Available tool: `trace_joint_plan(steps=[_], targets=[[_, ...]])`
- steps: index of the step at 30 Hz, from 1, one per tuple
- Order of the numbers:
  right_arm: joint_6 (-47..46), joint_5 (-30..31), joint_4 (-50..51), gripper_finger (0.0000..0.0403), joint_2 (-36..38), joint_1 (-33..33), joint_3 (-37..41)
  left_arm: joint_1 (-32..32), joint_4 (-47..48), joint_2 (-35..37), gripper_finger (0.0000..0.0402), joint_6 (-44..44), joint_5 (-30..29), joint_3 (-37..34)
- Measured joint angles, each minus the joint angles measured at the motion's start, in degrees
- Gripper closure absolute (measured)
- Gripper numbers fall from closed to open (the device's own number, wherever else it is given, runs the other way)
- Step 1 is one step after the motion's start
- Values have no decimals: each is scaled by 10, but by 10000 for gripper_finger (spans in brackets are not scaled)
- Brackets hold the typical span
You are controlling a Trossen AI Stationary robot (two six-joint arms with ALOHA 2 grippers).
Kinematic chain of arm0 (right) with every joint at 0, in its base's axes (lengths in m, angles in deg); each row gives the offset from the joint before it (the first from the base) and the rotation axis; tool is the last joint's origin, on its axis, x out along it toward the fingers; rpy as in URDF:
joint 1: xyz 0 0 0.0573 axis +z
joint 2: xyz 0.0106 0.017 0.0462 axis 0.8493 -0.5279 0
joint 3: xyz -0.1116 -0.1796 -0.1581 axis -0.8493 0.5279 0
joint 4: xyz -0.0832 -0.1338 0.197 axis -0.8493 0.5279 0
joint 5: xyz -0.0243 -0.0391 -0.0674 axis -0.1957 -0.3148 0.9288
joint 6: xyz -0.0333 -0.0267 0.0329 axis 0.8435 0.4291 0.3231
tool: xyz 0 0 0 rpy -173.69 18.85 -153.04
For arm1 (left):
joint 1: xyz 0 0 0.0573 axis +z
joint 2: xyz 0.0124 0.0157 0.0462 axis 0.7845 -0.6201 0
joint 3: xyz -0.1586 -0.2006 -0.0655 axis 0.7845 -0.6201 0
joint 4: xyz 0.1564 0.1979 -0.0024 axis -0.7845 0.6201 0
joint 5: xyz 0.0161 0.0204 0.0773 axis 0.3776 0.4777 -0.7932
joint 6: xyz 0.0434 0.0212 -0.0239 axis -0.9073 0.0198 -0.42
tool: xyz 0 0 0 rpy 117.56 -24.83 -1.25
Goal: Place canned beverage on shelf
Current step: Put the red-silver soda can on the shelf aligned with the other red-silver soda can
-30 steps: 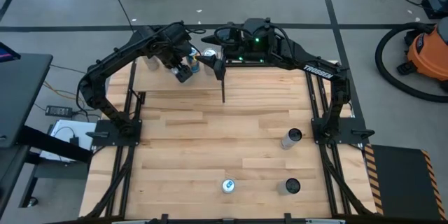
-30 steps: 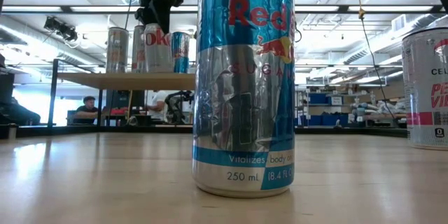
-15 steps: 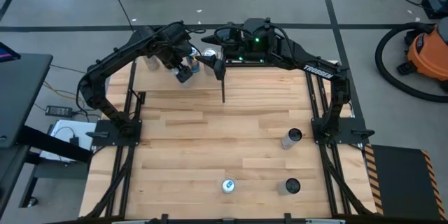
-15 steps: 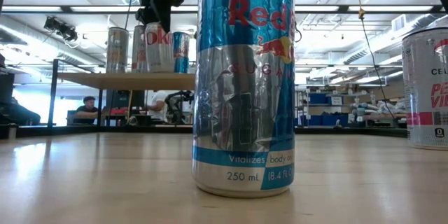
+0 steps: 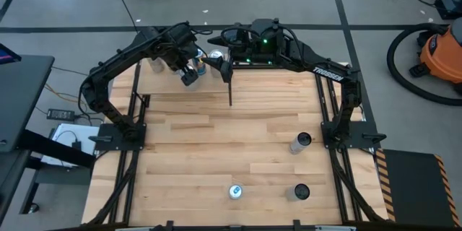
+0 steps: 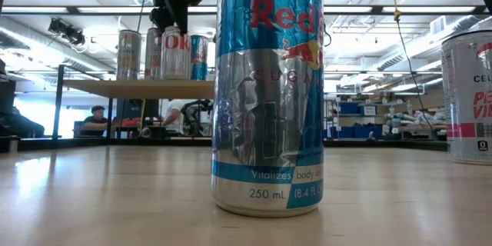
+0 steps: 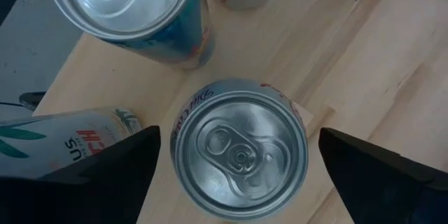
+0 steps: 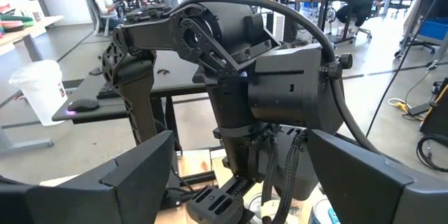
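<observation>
You see the other arm (image 8: 245,91) filling your view between two dark fingers (image 8: 119,182), a white bucket (image 8: 38,87) beside it, people seated behind.

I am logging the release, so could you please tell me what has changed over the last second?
The left pincer has spread open around the Coke can, which now stands free on the shelf among the other cans. In the low view the can looks more exposed below the pincer. The right pincer has not moved, and the three cans on the table stayed put.
</observation>
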Motion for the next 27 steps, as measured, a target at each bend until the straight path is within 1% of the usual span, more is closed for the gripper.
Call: trace_joint_plan(steps=[14,21,27], targets=[[0,0,0,64,0,0,0,-2,0,4,12,0,0,2],[0,0,0,64,0,0,0,-3,5,6,12,1,0,62],[0,0,0,64,0,0,0,-4,60,6,13,16,0,107]])
